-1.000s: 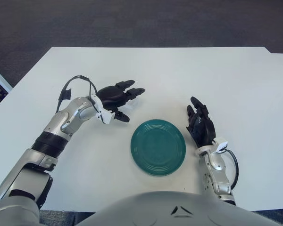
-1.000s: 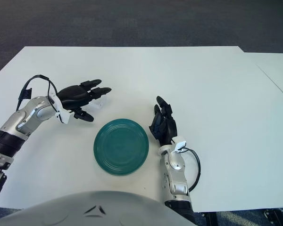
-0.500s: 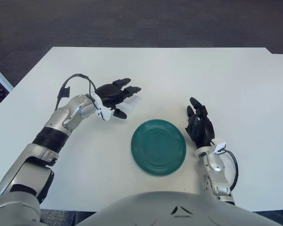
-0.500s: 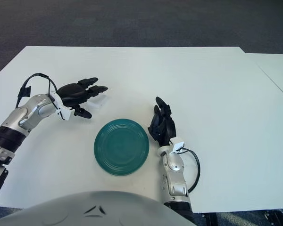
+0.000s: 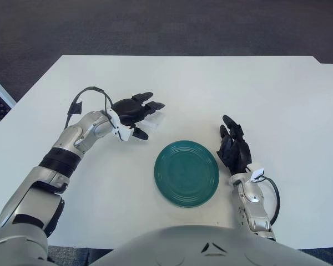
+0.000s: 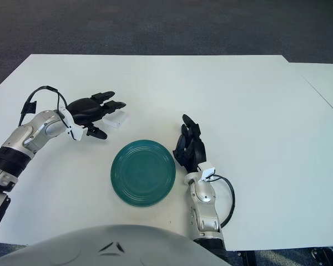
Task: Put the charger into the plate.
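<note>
Charger (image 6: 115,118): a small white block lying flat on the white surface (image 6: 255,100), up and left of the green plate (image 6: 142,172), apart from it. It looks light, rigid and smooth, likely best pinched across its short sides. Left hand (image 6: 93,113) hovers over its left end, fingers spread, holding nothing. Right hand (image 6: 190,148) shows just right of the plate, fingers extended, empty.

A white table (image 5: 222,88) stands on dark grey carpet (image 5: 155,27).
</note>
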Tool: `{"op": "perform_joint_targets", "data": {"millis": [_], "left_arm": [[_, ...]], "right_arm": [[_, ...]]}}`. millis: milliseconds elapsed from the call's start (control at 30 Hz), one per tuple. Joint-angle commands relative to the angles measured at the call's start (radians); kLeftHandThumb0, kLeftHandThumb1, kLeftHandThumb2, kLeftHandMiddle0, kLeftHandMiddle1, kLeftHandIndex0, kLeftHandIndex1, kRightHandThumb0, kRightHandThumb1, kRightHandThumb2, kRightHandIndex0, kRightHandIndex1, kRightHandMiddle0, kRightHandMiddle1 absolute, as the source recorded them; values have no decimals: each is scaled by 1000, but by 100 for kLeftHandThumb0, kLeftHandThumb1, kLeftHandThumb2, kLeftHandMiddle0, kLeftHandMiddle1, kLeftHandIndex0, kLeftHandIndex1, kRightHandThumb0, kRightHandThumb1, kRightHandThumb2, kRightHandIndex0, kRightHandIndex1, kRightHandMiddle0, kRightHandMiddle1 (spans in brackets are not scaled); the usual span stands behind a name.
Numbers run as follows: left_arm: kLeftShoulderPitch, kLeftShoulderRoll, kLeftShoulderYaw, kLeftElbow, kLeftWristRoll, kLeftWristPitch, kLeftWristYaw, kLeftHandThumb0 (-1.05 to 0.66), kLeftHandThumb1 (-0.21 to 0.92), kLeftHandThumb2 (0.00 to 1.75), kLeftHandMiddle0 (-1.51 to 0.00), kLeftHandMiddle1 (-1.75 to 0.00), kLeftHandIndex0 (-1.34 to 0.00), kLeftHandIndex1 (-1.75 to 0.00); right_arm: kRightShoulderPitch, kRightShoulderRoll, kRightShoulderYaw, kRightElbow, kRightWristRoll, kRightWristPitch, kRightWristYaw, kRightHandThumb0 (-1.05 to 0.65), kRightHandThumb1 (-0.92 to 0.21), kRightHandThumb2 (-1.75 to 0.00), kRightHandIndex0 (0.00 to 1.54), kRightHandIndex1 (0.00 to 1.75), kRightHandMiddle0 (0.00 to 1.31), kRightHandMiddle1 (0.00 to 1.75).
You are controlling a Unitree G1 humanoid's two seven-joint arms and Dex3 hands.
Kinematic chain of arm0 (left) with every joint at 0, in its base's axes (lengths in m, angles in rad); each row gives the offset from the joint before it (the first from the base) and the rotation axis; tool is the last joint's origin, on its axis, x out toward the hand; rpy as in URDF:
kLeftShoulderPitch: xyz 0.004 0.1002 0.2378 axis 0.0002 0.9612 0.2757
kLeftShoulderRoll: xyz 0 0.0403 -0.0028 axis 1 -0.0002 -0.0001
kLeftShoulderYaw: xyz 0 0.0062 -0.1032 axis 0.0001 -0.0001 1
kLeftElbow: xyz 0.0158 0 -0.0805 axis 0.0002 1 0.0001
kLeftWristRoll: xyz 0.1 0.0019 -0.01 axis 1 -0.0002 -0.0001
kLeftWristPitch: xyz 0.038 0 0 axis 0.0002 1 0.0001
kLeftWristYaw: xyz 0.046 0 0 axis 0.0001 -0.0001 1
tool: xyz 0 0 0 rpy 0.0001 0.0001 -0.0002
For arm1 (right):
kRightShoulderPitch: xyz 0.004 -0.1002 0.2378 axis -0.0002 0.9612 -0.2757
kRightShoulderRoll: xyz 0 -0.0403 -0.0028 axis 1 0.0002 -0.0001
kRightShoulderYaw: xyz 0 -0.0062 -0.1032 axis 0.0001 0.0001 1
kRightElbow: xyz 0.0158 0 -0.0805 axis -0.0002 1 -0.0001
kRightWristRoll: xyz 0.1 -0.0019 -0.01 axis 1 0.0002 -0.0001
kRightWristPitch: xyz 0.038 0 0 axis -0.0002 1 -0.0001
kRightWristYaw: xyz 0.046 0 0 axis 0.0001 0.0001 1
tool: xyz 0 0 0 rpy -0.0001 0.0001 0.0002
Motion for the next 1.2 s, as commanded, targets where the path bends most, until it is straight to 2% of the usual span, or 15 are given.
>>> {"op": "perform_joint_targets", "data": {"millis": [0,133,200,267,333,500,633,967,1167], "left_arm": [[-16,-22,-31,39,33,5,34,-100,92,31,0,0,0,-58],[-21,-36,-52,48,46,15,38,-99,92,30,0,0,0,-62],[-55,-124,-121,140,115,52,88,-98,92,30,0,0,0,-62],[-143,-214,-207,380,199,79,172,-98,92,30,0,0,0,-62],[-198,-215,-242,506,237,69,225,-98,92,34,0,0,0,-62],[-240,-204,-277,575,257,33,302,-102,92,49,0,0,0,-62],[-286,-217,-323,690,280,12,385,-104,92,57,0,0,0,-65],[-316,-245,-377,808,255,-16,456,-105,92,56,0,0,-1,-69],[-318,-270,-387,870,238,7,478,-105,92,54,0,0,-2,-70]], "right_arm": [[57,14,-6,36,28,28,5,-85,-92,-84,13,1,0,57],[69,10,-2,33,25,24,7,-85,-92,-84,14,1,0,58],[75,8,2,32,24,21,9,-85,-92,-85,14,1,0,56],[82,5,5,32,26,20,13,-86,-92,-85,14,1,0,55],[89,4,6,34,29,12,18,-87,-92,-86,13,0,0,53],[117,2,9,24,39,-9,28,-88,-92,-86,12,0,0,52],[137,3,8,16,47,-24,35,-89,-92,-85,11,0,0,54],[170,0,4,25,16,-108,27,-95,-92,-86,13,1,0,51],[191,7,13,26,-39,-174,-3,-98,-92,-87,14,1,0,49]]}}
